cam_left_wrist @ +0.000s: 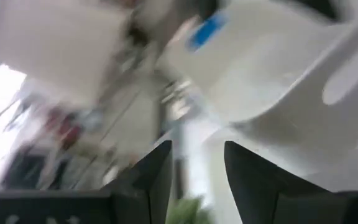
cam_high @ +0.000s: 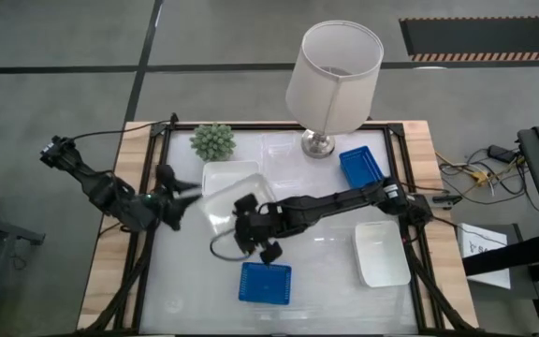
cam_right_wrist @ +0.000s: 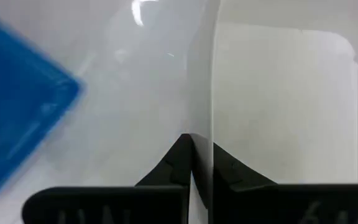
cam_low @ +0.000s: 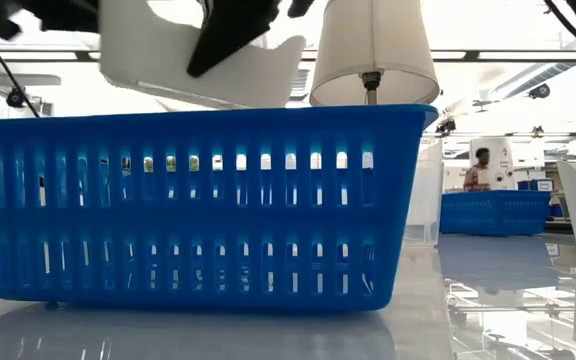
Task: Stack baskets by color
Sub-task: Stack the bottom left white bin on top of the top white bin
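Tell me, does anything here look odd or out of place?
Yes: a white basket hangs tilted in mid-air above the table, its wall pinched by the right gripper. The left gripper is open beside it. The other baskets sit flat.

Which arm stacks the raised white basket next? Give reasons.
Right. The right hand is shut on the raised white basket. The left hand is open.
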### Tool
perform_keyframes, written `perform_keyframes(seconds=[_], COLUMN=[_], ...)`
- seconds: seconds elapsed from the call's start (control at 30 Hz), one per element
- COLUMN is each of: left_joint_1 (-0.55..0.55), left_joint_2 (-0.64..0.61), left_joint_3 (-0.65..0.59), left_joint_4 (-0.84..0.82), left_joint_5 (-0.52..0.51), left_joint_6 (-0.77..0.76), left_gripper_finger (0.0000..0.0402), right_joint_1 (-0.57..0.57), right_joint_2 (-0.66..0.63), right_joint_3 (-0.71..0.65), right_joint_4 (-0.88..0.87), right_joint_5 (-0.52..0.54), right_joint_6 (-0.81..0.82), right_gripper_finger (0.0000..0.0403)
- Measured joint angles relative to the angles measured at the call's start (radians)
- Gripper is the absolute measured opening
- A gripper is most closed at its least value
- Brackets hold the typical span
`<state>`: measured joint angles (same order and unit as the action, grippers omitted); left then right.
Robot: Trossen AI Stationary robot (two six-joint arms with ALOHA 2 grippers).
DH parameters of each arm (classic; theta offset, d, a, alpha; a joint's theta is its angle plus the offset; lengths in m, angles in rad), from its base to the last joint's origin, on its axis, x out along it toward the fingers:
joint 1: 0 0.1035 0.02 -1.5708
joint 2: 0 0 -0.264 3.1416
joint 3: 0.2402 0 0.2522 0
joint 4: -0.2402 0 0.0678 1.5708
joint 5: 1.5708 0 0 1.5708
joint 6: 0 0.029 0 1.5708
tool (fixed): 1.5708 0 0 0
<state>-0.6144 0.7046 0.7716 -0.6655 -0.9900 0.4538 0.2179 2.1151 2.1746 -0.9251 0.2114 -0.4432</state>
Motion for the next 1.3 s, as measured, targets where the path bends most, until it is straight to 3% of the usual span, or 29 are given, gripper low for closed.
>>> perform_keyframes(seconds=[0.17,0.3,0.5,0.9,1.3], left_joint_1=[0.000,0.000,0.000,0.000,0.000], left_joint_2=[-0.039,-0.048,-0.048,-0.049,-0.051], left_joint_3=[-0.041,-0.058,-0.054,-0.059,-0.058], left_joint_4=[0.008,0.005,0.019,0.020,0.021], left_joint_5=[-0.371,-0.569,-0.579,-0.581,-0.581], left_joint_6=[-0.137,-0.208,-0.288,-0.283,-0.291], left_gripper_finger=[0.0130,0.0130,0.0130,0.0130,0.0130], right_joint_1=[-0.066,-0.124,-0.199,-0.239,-0.265], right_joint_2=[0.000,0.000,0.000,0.011,0.137], right_joint_3=[0.000,0.000,-0.001,0.026,0.177], right_joint_4=[0.005,0.037,0.094,0.260,0.173], right_joint_5=[0.026,0.024,-0.036,-0.116,-0.172], right_joint_6=[0.178,0.276,0.383,0.390,0.339], right_gripper_finger=[0.0008,0.0008,0.0008,0.0008,0.0009])
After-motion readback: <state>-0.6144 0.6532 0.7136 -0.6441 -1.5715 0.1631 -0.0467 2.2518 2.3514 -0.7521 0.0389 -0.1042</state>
